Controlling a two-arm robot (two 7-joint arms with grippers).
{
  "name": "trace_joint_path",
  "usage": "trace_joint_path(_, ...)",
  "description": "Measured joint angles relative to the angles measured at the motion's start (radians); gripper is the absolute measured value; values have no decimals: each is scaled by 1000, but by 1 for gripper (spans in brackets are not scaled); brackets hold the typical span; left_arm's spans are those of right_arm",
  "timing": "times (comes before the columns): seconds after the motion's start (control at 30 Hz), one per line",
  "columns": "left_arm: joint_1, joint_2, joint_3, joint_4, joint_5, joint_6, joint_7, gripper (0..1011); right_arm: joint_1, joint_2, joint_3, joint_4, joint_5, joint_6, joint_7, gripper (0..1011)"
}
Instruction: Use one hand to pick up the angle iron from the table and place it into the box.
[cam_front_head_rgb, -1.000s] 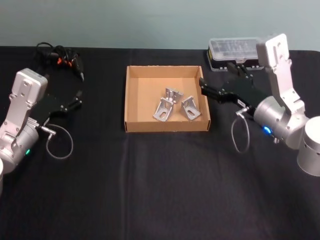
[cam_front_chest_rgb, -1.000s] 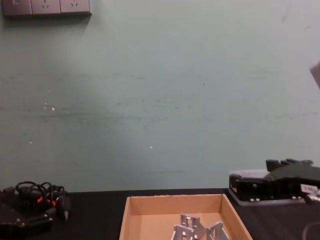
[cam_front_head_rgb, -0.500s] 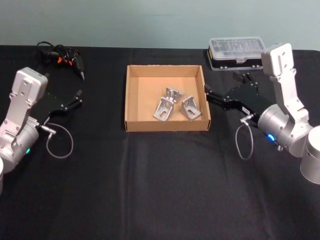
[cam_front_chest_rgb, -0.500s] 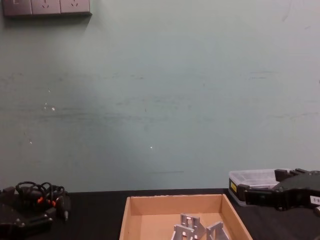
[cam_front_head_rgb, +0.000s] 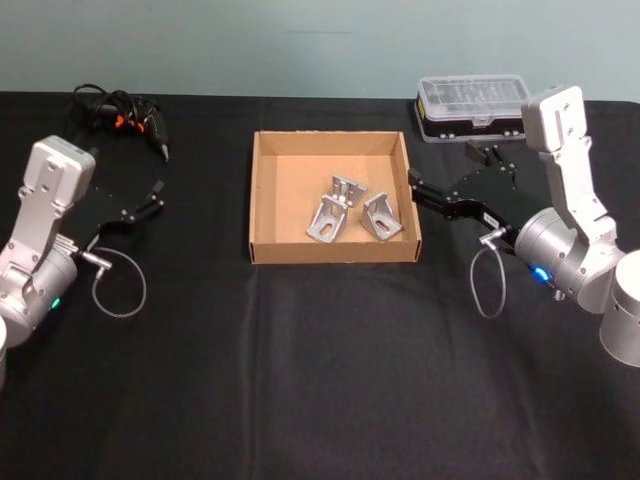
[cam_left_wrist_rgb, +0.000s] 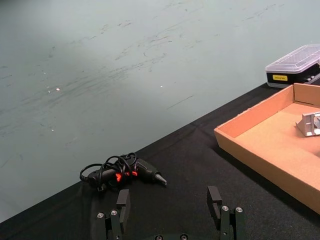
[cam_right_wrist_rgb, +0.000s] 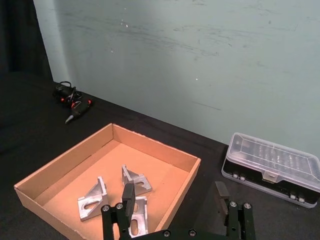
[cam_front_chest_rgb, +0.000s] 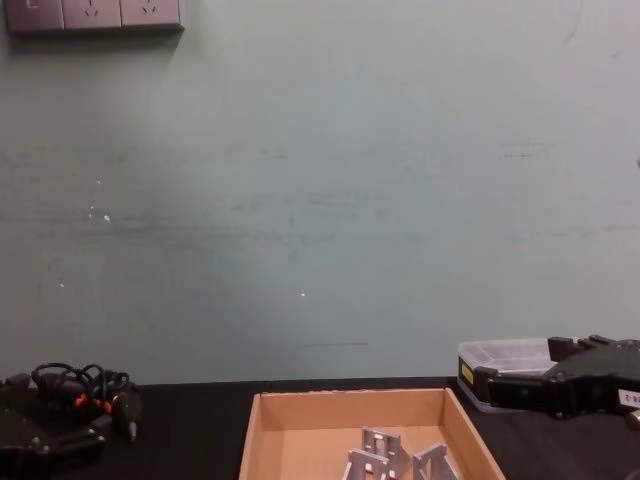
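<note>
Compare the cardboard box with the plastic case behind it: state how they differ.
The box is tan cardboard and open-topped; the plastic case has a black base and a shut clear lid. The box is wider than the case. Three angle irons lie loose in the box; the case's contents are unclear. Both sit on the table.

From the chest, the picture's lower edge cuts off my view of the box and the brackets inside it. My right gripper runs off the right edge there and hides part of the plastic case behind it. I cannot read the case's yellow label.
</note>
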Motion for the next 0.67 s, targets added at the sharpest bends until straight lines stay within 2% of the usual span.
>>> trace_joint_path(0.67,0,0,0,0,0,0,0,1011,1,0,-1,0,0,1,1,1000)
